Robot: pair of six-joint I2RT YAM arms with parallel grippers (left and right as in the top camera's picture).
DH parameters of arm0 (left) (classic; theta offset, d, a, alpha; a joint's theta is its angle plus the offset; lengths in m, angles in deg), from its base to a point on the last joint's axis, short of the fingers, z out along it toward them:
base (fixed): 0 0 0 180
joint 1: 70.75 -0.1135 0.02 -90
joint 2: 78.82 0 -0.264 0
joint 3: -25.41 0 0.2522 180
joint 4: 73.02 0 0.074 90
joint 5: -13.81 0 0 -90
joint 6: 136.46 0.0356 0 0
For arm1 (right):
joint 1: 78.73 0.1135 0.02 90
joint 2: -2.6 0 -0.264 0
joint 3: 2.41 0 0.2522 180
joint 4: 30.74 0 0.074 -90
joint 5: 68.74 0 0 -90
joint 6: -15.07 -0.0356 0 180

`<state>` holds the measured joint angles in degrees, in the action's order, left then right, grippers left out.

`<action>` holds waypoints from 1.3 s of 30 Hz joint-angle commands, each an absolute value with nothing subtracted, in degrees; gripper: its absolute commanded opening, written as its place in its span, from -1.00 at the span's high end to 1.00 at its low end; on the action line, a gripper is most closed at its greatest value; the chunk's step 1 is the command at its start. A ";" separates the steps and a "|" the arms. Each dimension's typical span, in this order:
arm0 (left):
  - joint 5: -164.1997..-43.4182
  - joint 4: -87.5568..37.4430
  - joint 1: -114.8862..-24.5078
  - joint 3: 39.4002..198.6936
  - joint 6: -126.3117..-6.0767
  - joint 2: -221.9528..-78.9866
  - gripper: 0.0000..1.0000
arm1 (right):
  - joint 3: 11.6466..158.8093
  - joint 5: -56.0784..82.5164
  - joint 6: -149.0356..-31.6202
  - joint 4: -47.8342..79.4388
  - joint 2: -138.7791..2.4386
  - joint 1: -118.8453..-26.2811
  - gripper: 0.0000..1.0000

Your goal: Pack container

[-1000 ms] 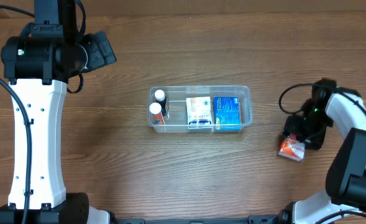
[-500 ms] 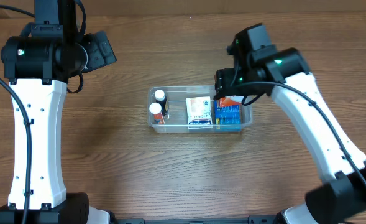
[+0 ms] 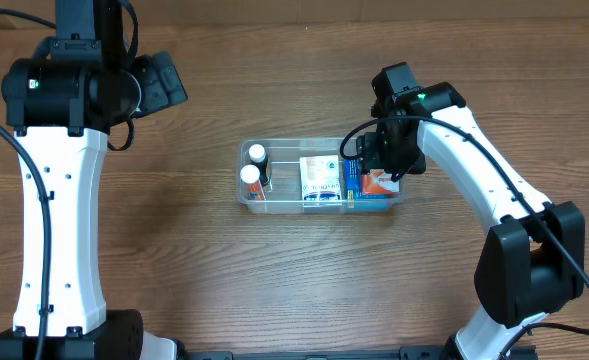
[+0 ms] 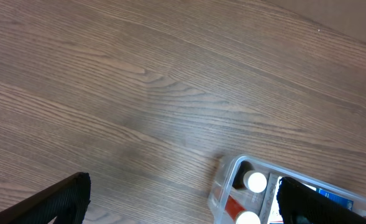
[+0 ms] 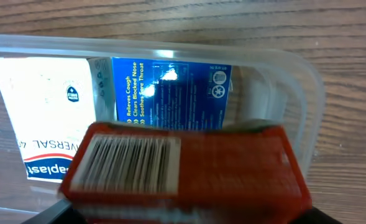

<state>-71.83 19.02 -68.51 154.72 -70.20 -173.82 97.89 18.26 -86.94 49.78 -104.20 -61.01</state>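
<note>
Counting boxes: three in all. One white cardboard box and one blue cardboard box lie side by side in the tub, and one orange-red cardboard box with a barcode is over them
Bottles: two small and white-capped, the far bottle and the near bottle, upright and just beside each other at the tub's left end
Container: one clear plastic rectangular container with rounded corners, mid-table, its long side running left to right
Grippers: two
Right gripper: opening to let go of the orange-red cardboard box, over the right end of the container and above the blue cardboard box. The orange-red box is blurred in the wrist view, and whether it touches the box below cannot be told
Left gripper: fingers spread wide over bare wood, up and to the left of the container and well apart from it
Edges: the blue cardboard box lies near the right end wall, with a narrow strip of tub floor showing before the rounded corner
Open room: a gap of bare floor lies between the bottles and the white cardboard box — the widest free stretch inside. The wooden table shows on all four sides of the container
</note>
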 commanded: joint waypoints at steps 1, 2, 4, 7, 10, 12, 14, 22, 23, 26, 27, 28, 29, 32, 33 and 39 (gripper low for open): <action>-71.31 19.13 -68.57 155.15 -69.16 -174.06 -0.94 | 97.59 18.61 -87.14 49.28 -103.92 -60.97 -0.73; -71.31 19.13 -68.57 155.15 -69.16 -174.06 -0.94 | 97.59 18.61 -87.14 49.25 -103.92 -60.97 -0.86; -71.31 19.13 -68.57 155.15 -69.16 -174.04 -0.94 | 97.59 18.61 -87.16 48.80 -103.92 -60.97 -0.89; -71.33 19.17 -68.57 155.15 -69.16 -174.04 -0.93 | 98.90 19.28 -87.16 45.80 -103.74 -60.97 -1.00; -71.31 18.91 -68.57 155.15 -69.13 -174.04 -0.93 | 104.71 24.81 -87.42 44.38 -102.28 -62.63 -1.00; -71.33 18.01 -68.57 155.15 -67.67 -174.06 -0.95 | 108.45 26.21 -87.36 42.52 -101.43 -65.84 -1.00; -71.48 16.13 -68.33 155.15 -62.90 -174.06 -0.96 | 110.46 26.13 -85.32 38.74 -101.43 -71.28 -0.99; -78.59 15.54 -67.78 155.15 -46.42 -178.72 -1.00 | 110.44 26.15 -83.64 29.54 -101.45 -82.91 -1.00; -78.52 15.65 -67.78 155.15 -46.36 -179.00 -1.00 | 110.44 26.13 -83.66 29.98 -101.45 -83.35 -1.00; -76.82 16.68 -67.83 155.15 -46.49 -179.03 -1.00 | 110.44 26.08 -84.19 34.98 -101.23 -83.63 -1.00; -76.84 17.95 -67.83 155.15 -46.71 -178.96 -1.00 | 110.42 26.10 -85.37 36.95 -100.77 -83.63 -1.00; -76.82 19.11 -67.74 155.15 -46.64 -178.74 -1.00 | 110.42 25.45 -86.44 38.94 -100.07 -83.57 -1.00; -76.82 20.77 -67.72 155.15 -46.64 -178.20 -1.00 | 110.42 25.01 -87.44 41.47 -99.04 -83.42 -1.00; -75.72 22.91 -67.70 154.85 -46.62 -173.98 -1.00 | 108.95 25.32 -87.38 44.73 -93.99 -82.19 -1.00; -75.72 22.38 -67.70 152.97 -46.67 -170.22 -1.00 | 107.05 26.04 -87.38 43.83 -90.15 -80.60 -1.00; -75.55 13.23 -67.74 127.31 -49.88 -147.97 -1.00 | 93.15 29.19 -88.75 40.84 -78.69 -72.71 -1.00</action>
